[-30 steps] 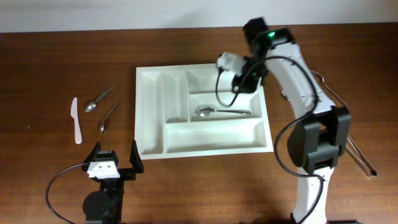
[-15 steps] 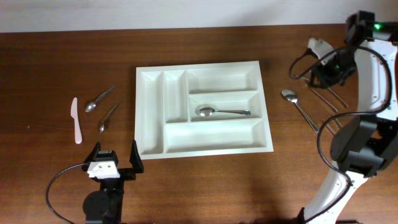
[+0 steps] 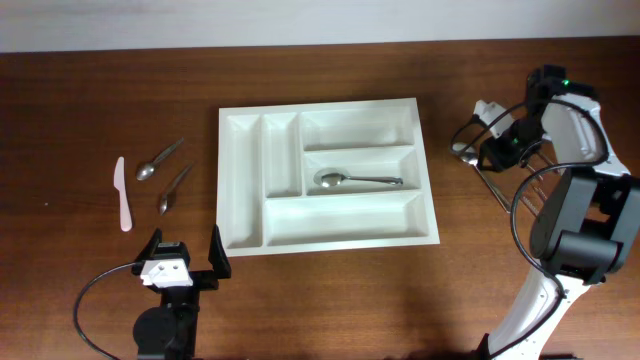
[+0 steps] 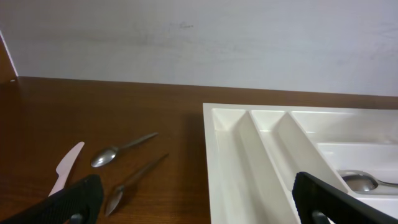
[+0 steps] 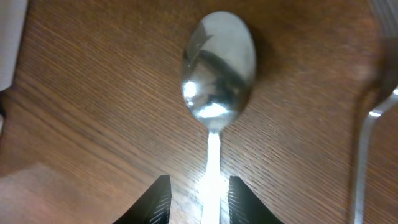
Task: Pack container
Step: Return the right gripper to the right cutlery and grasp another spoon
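Observation:
The container [image 3: 340, 218], a large white cutlery tray, lies mid-table with one metal spoon [image 3: 350, 180] in its middle long compartment. Its left compartments show in the left wrist view [image 4: 249, 162]. To the tray's right, a second spoon [image 5: 217, 73] lies on the wood. My right gripper [image 5: 199, 199] is low over it, fingers narrowly apart on either side of the handle, with a gap still showing. From overhead the right gripper [image 3: 487, 158] covers only the neck of that spoon. My left gripper [image 3: 184, 245] rests wide open near the front edge, holding nothing.
Left of the tray lie two spoons [image 3: 158, 160] [image 3: 176, 187] and a white plastic knife [image 3: 122, 193]. More metal cutlery [image 3: 540, 190] lies to the right beneath the right arm; one piece [image 5: 367, 124] shows beside the spoon.
The right arm swung from above the tray out to the right, then came down over the spoon lying there. Its jaws narrowed around the handle. The left arm stayed still.

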Available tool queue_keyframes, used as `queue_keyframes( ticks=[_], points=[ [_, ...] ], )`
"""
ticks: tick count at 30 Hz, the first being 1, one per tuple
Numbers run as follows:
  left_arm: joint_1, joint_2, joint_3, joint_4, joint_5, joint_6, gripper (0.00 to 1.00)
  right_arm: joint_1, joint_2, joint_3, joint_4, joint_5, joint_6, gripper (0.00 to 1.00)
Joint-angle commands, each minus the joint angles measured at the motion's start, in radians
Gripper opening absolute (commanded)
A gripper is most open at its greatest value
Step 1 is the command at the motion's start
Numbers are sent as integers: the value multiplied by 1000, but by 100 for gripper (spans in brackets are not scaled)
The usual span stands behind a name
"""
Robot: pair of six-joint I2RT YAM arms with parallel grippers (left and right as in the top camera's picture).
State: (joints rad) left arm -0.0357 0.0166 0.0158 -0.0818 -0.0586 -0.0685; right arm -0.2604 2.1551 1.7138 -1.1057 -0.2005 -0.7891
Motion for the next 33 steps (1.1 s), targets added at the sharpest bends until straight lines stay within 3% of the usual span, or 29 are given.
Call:
queue_keyframes(
  ticks=[1, 25, 33],
  points=[
    [7, -3, -6, 2, 11, 2, 99, 6, -13, -48, 48, -13, 2, 31],
    [7, -3, -6, 1, 11, 2, 99, 5, -2, -173, 214, 3, 13, 32],
    [7, -3, -6, 1, 11, 2, 99, 5, 0, -173, 213, 3, 21, 27]
  ],
)
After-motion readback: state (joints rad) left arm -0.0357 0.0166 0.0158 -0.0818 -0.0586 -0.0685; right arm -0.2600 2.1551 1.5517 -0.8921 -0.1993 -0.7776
